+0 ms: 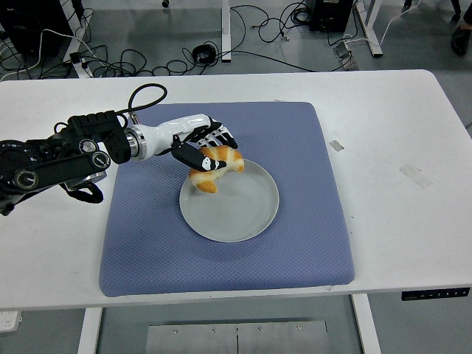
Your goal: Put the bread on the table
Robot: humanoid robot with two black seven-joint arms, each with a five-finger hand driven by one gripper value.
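Note:
A golden croissant (212,168) hangs just above the upper left rim of a grey plate (237,209), with my left hand (209,153) shut on it. The black fingers (220,141) curl over its top and the thumb presses its front. The plate lies in the middle of a blue mat (295,184) on the white table (398,147). My left arm (66,155) reaches in from the left edge. No right arm shows.
The blue mat covers the table's centre, with bare white table to its left, right and back. Small pieces of tape (335,144) lie on the table right of the mat. Cables cross the floor beyond the far edge.

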